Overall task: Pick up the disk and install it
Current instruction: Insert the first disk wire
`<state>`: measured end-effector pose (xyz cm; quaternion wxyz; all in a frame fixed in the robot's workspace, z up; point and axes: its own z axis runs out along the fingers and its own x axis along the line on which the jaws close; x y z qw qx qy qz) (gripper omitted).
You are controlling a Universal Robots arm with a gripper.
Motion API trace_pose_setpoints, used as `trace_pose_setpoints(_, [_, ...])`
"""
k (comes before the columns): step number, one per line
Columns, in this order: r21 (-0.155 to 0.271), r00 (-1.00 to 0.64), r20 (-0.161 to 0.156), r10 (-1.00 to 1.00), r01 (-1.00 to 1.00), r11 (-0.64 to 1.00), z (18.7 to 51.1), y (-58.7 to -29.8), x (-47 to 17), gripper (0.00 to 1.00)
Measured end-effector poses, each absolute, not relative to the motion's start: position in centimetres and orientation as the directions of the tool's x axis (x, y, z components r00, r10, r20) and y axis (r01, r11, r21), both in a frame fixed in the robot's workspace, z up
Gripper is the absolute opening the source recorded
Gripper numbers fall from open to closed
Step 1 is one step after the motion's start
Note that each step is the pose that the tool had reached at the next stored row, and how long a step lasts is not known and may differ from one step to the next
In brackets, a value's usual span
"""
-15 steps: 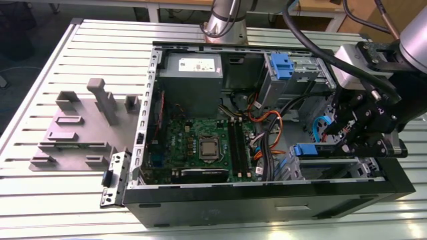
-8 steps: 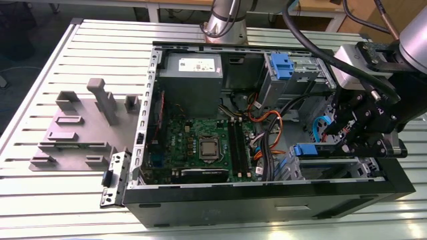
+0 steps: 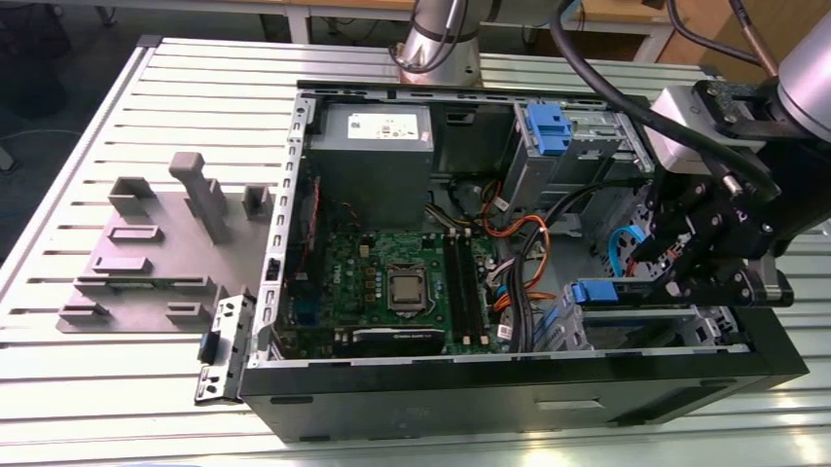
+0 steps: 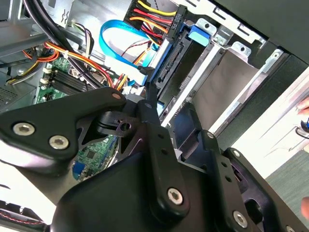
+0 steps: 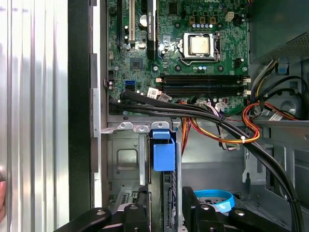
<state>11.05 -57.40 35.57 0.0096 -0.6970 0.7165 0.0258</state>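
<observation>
The disk [image 4: 170,65] stands edge-on in the lower drive cage [image 5: 126,159] of the open computer case, its connector edge and blue carrier facing the cables. In the first wrist view the disk [image 5: 169,193] shows as a thin dark edge under a blue clip [image 5: 164,150]. My gripper [image 5: 165,212] is open, with one finger [image 5: 137,212] on each side of the disk and a small gap on both sides. In the exterior view my gripper [image 3: 686,282] hangs over that cage at the case's front corner, on the exterior view's right.
Orange, red and black cables [image 5: 217,123] run close past the cage. The motherboard [image 3: 389,282] fills the case's middle and a grey power supply [image 3: 372,146] sits at the back. A second cage with a blue clip [image 3: 546,131] is behind. Grey fixtures [image 3: 156,243] stand outside on the slatted table.
</observation>
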Motion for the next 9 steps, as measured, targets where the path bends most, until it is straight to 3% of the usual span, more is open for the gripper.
trace_pose_setpoints(9, [0.024, -0.028, -0.05, -0.998, -0.999, 0.027, 37.2, -57.4, 11.1, 0.41])
